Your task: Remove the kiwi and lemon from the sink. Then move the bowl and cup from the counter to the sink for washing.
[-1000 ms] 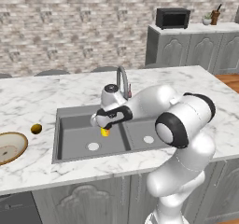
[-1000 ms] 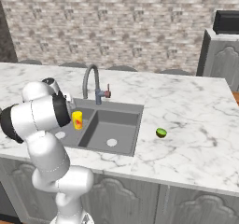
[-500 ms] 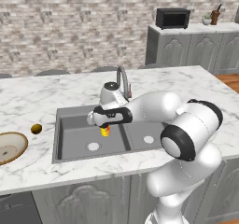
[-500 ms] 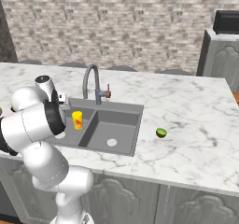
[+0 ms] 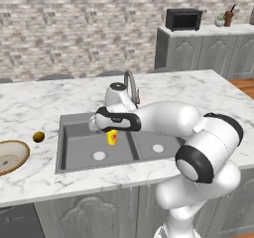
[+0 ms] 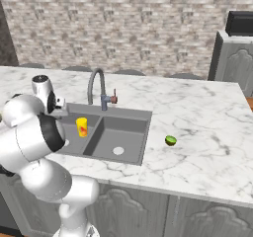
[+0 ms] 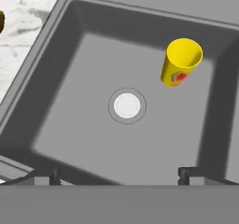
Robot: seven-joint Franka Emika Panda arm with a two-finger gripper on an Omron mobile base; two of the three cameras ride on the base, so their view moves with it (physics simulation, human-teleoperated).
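One cup stands upright in the sink, at two o'clock from the drain, gripper above with jaws spread wide, holding nothing.

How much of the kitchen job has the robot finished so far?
Mostly done. The kiwi and the lemon lie out on the counter, one either side of the sink. The cup stands upright in a basin. The gripper is open and holds nothing. Left: the bowl sits on the counter and needs moving in.
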